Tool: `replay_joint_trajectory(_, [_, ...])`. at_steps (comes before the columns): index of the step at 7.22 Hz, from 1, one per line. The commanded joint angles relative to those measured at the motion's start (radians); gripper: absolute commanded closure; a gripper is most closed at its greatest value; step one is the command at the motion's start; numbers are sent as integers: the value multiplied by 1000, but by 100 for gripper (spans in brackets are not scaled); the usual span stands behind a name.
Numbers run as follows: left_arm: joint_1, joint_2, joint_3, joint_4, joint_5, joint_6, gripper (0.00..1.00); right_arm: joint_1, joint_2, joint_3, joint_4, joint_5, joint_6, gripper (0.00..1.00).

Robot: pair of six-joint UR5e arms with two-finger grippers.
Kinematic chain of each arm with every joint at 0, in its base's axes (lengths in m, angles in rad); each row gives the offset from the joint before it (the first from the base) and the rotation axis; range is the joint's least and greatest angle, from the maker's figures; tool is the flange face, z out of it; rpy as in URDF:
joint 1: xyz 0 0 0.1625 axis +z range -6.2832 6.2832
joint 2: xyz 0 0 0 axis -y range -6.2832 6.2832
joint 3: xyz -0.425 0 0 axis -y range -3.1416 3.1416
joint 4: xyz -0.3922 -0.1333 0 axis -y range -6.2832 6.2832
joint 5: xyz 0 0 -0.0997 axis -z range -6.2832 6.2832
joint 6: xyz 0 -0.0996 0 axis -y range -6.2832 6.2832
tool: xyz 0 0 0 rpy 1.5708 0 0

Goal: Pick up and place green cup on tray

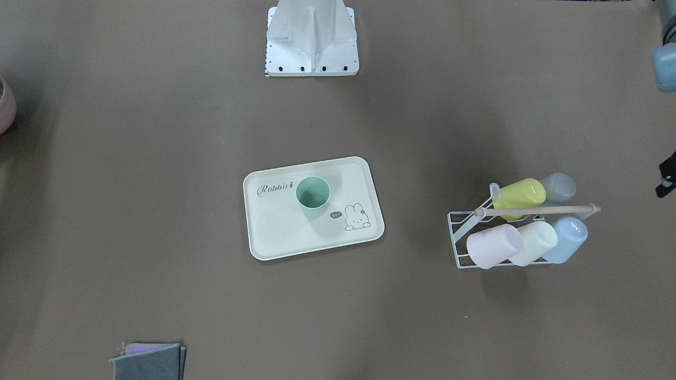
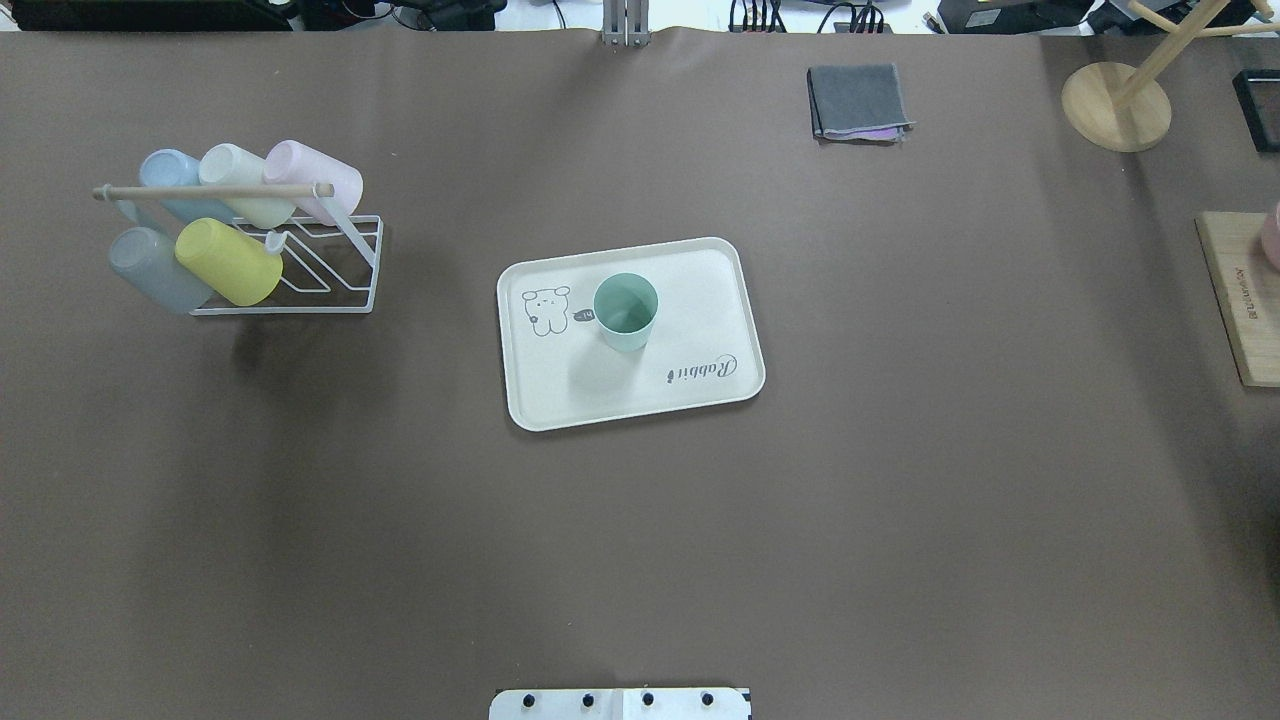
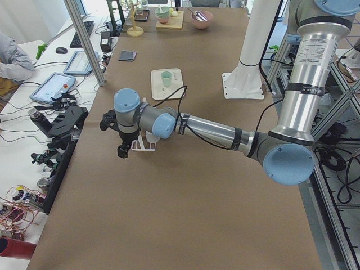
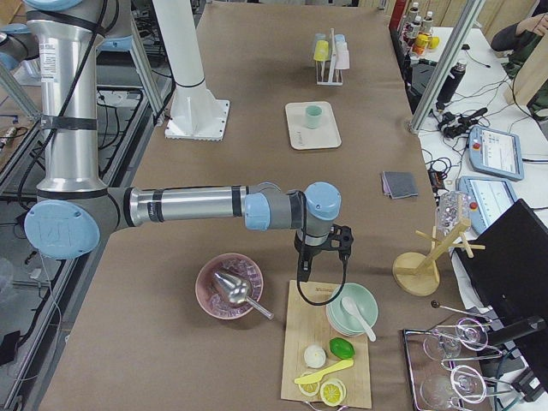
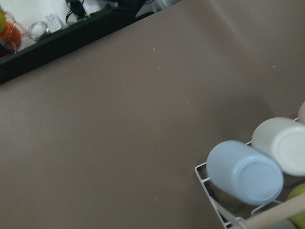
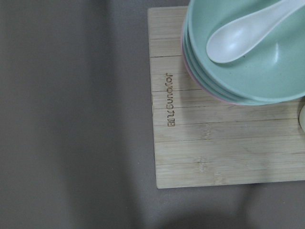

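Observation:
The green cup (image 1: 313, 196) stands upright, mouth up, on the cream Rabbit tray (image 1: 285, 232) at the table's middle. Both also show in the overhead view, the cup (image 2: 626, 311) free on the tray (image 2: 560, 390). My left gripper (image 3: 124, 147) shows clearly only in the exterior left view. It hangs by the cup rack at the table's left end, far from the tray, and I cannot tell its state. My right gripper (image 4: 310, 270) shows only in the exterior right view, over a wooden board's edge. I cannot tell its state either.
A white wire rack (image 2: 340, 300) at the left holds several pastel cups, among them a yellow-lime one (image 2: 228, 262) and a cream one (image 2: 240, 180). A folded grey cloth (image 2: 858, 101), a wooden stand (image 2: 1115, 105) and a wooden board (image 2: 1240, 300) with stacked bowls (image 6: 243, 52) lie at the right.

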Motion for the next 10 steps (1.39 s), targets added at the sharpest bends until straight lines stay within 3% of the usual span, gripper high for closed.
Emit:
replay_joint_trajectory(1, [-79,128,-1,21,-86,-19,2,0,1,3,0,-3,-1,0])
replay_joint_trajectory(2, [-82,167,-4,21,-109,-19,2,2,2,7,0,-3,2,0])
replay_joint_trajectory(3, [-114,166,-7,107,-111,-21,2,2,2,1,0,-13,7,0])
replay_joint_trajectory(4, [-128,144,-69,283,-102,-15,2,2,2,6,0,-14,7,0])
replay_joint_trajectory(5, [-128,146,-118,333,-90,-8,1,2,4,6,0,-14,7,0])
replay_joint_trajectory(8, [-128,159,-160,340,74,88,2,3,4,10,0,-13,7,0])
replay_joint_trajectory(10, [-127,191,-130,334,73,113,2,3,2,12,0,-13,7,0])
